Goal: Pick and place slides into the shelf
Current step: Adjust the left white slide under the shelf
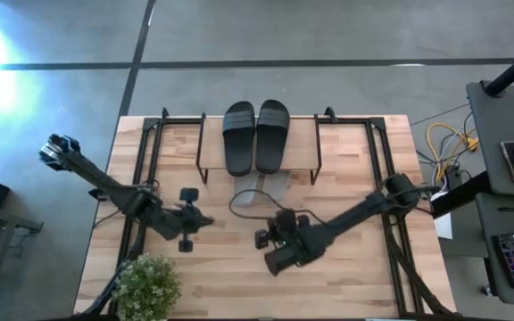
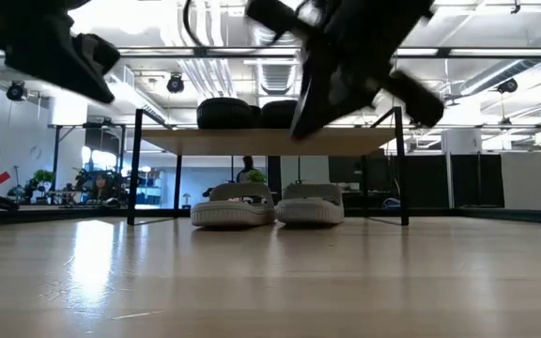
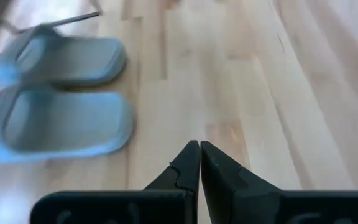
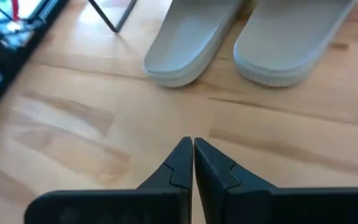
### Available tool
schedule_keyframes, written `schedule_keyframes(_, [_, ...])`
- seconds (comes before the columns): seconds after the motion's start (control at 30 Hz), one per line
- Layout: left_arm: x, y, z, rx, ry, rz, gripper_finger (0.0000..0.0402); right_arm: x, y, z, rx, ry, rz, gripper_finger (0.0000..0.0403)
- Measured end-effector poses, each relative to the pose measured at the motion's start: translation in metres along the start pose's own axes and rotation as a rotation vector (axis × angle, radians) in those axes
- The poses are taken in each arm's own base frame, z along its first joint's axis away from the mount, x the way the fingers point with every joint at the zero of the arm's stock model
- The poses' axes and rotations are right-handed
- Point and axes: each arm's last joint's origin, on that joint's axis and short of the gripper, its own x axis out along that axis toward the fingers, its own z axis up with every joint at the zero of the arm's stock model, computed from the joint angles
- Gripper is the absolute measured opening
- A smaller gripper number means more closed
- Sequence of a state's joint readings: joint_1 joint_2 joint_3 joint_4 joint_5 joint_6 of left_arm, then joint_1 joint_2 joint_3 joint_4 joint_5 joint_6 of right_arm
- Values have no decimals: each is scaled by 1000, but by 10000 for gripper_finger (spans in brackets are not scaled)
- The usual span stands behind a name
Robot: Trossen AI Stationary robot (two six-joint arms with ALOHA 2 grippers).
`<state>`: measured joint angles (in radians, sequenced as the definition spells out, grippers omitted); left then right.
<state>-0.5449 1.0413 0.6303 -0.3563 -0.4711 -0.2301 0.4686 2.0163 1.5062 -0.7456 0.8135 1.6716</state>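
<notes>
Two black slides lie side by side, soles down, on the shelf's light wood top; they also show in the low view. Two pale grey-green slides stand soles down on the table under the shelf, and their near ends peek out in the high view. My left gripper is shut and empty above the table, near and left of the shelf. My right gripper is shut and empty above the table, just near of the pale slides.
A small potted plant stands at the table's near left corner. Black frame rails run along the table's left and right sides. Bare wood lies between the arms and the near edge.
</notes>
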Motion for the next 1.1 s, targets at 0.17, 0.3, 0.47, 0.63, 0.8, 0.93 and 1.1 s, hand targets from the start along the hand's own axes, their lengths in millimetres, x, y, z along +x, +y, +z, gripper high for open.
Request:
schedule_keyframes(0.17, [33,-16,2,176,-11,-3,0,-37,-4,-2,169,-88,-48,8])
schedule_keyframes(0.3, [64,-22,3,232,-34,23,0,-63,-15,4,249,-191,-93,8])
schedule_keyframes(0.47, [99,-12,1,209,41,51,0,-76,-10,14,203,-183,-121,8])
schedule_keyframes(0.63, [124,7,-1,164,112,84,0,-78,-9,15,182,-175,-118,8])
schedule_keyframes(0.8, [138,26,2,113,103,128,0,-77,-11,13,171,-177,-124,8])
schedule_keyframes(0.93, [151,40,-2,132,110,164,0,-75,-12,12,164,-179,-128,8])
schedule_keyframes(1.1, [166,59,-9,110,136,214,0,-75,-13,12,156,-181,-132,8])
